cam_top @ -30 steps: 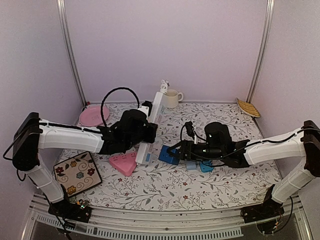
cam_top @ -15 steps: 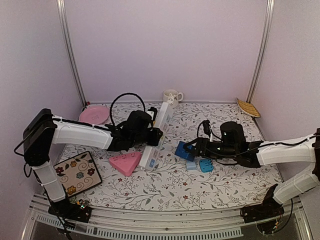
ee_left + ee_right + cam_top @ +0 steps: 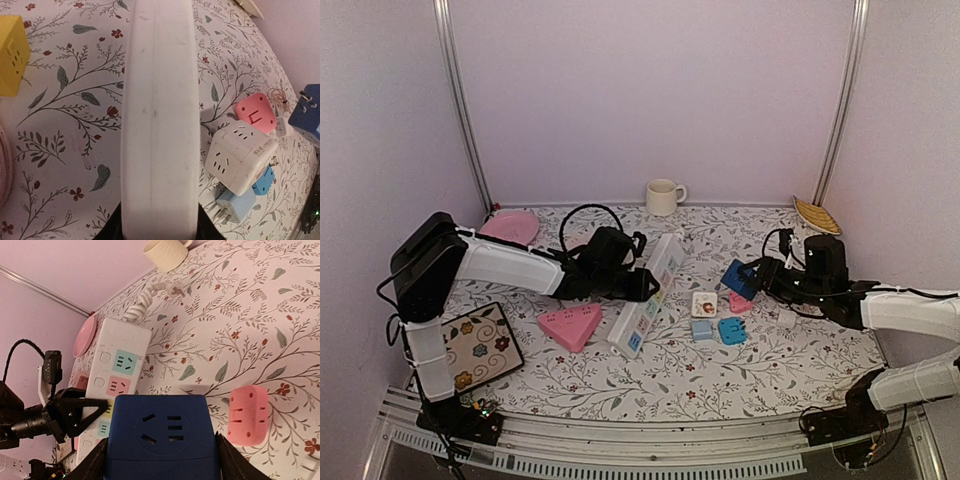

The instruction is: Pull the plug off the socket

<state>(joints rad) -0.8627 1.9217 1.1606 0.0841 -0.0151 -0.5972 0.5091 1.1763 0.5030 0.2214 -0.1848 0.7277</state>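
Starting at the near edge: a square floral-patterned tile sits well left of the long white plastic power strip. A pink triangular wedge lies just left of the strip's near end.

The left gripper is clamped across the strip's middle. The strip's near end looks down on the cloth; can't tell about the far end.

Just right of the strip is a loose pile: white cube adapter, pale-blue adapter, brighter blue adapter, pink adapter.

Further right, well apart from the strip, is the dark blue cube plug. It's pinched between the fingers of the right gripper and looks clear of the cloth. My read: the plug is out of the socket, and only the set-down is left.

Beyond the strip's far end is a cream ceramic mug.

Risks:
- The cube's faces are smooth, so a light pinch could let it slip onto the pink adapter beside it.
- Lowering it without checking could land it on the pile and tip it.
- If the left jaws release with the strip not flat, it could flop right onto the adapters.
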